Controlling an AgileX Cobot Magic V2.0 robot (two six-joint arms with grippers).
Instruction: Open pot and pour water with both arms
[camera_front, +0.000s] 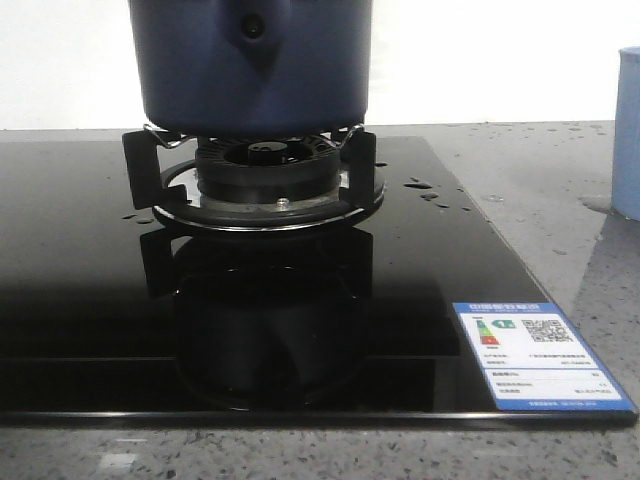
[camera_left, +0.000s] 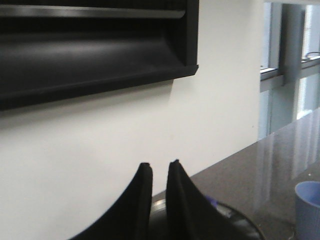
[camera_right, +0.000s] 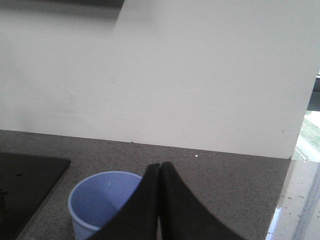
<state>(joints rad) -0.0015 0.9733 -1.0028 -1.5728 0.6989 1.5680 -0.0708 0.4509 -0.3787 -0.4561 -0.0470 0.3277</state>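
On burner, pot (camera_front: 250, 70), bracket camera-facing

There is one pot (camera_front: 250, 65), on one burner (camera_front: 262, 175) of one black hob (camera_front: 80, 300). One blue cup (camera_right: 102, 202) stands on the counter (camera_front: 540, 180). One label (camera_front: 535, 355) is on the hob. Several water drops (camera_front: 420, 186) lie there.

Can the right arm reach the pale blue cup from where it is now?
Probably yes: the right gripper, fingertips together, hovers short of the cup, with nothing between them. It would need to open first.
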